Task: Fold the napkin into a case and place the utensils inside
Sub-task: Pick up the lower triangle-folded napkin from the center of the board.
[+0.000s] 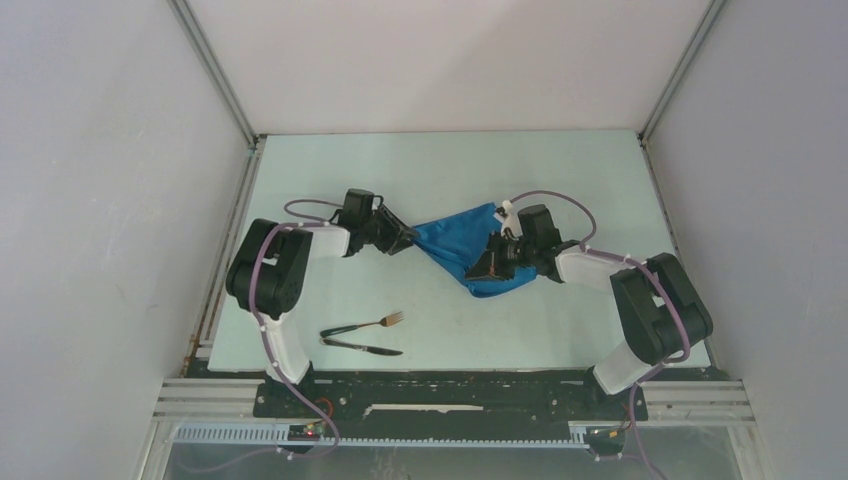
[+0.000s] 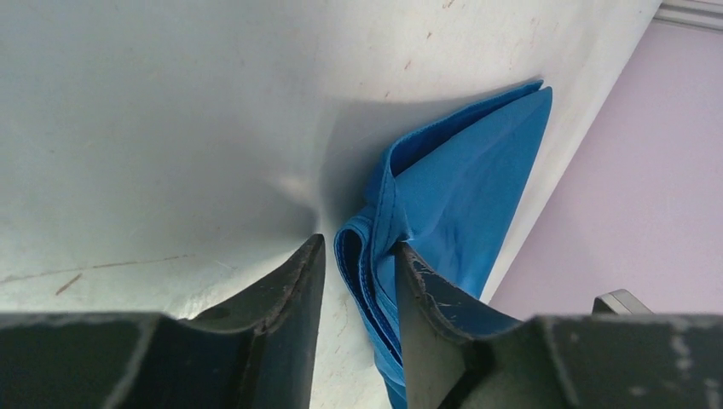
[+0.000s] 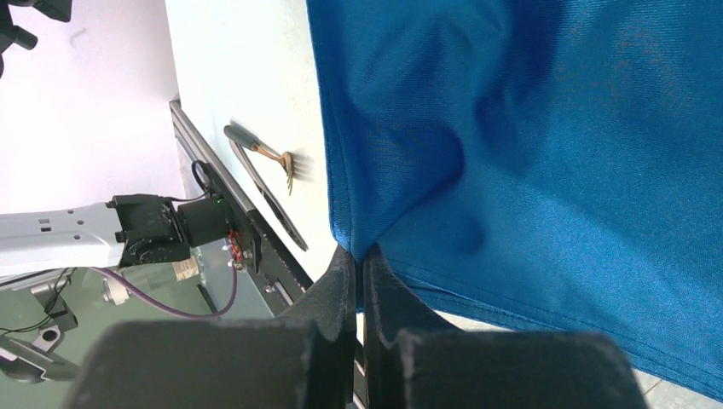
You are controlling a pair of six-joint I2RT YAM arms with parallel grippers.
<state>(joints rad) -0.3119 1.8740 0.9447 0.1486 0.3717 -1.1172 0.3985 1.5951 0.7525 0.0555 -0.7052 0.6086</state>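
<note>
The bright blue napkin (image 1: pixel 455 245) lies bunched in a rough triangle between my two grippers, partly lifted off the middle of the table. My left gripper (image 1: pixel 405 240) sits at its left tip. In the left wrist view the jaws (image 2: pixel 358 260) stand apart around the napkin's folded edge (image 2: pixel 460 179), which rests against the right finger (image 2: pixel 422 294) with a gap to the left one. My right gripper (image 1: pixel 492 266) is shut on a pinch of the napkin (image 3: pixel 529 128), its tips (image 3: pixel 360 256) pressed together on the cloth. The fork (image 1: pixel 365 324) and knife (image 1: pixel 362 348) lie side by side near the front edge.
White walls enclose the pale table (image 1: pixel 560 170) on three sides. A black rail and metal frame (image 1: pixel 450 400) run along the near edge. The left arm's base (image 3: pixel 145 230) shows in the right wrist view, beyond the fork (image 3: pixel 274 157).
</note>
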